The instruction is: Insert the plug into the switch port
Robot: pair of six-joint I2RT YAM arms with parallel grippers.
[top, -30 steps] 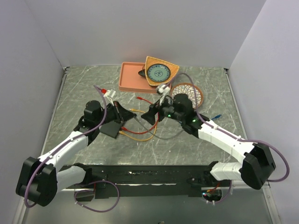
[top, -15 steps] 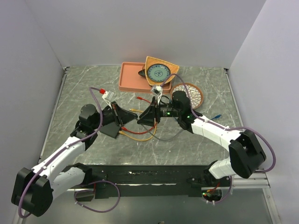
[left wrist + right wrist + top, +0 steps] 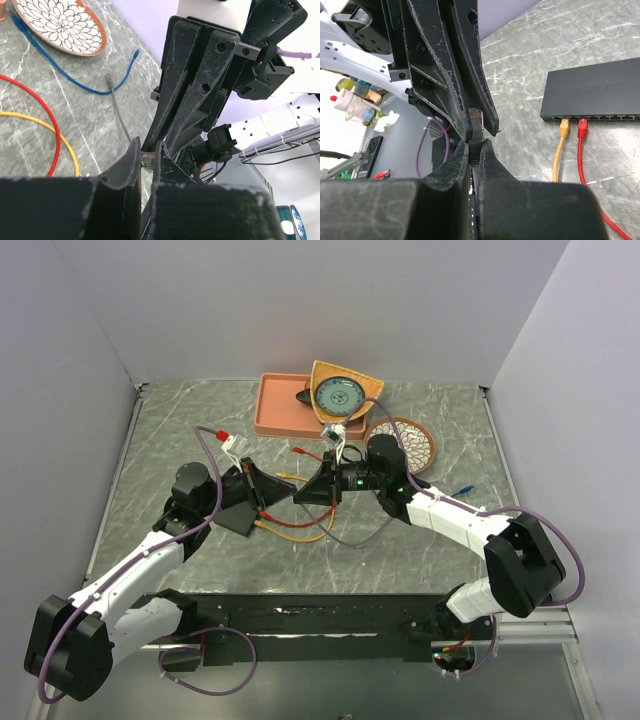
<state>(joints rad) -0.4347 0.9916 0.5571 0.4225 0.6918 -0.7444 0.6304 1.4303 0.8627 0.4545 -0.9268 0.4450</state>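
My right tool [image 3: 474, 149] is pinched narrow on the plug [image 3: 476, 122], whose clear tip pokes up between the fingers. My left tool [image 3: 147, 156] meets it nose to nose, clamped tight on the same plug, so both grip it above the desk [image 3: 400, 562]. Beyond, the switch [image 3: 600, 92] lies flat on the desk's left side beside my left arm, with a yellow cable [image 3: 561, 145] and a red cable [image 3: 580, 140] seated in neighbouring ports. Farthest back sit a patterned plate [image 3: 420, 440] and a pink tray [image 3: 280, 410].
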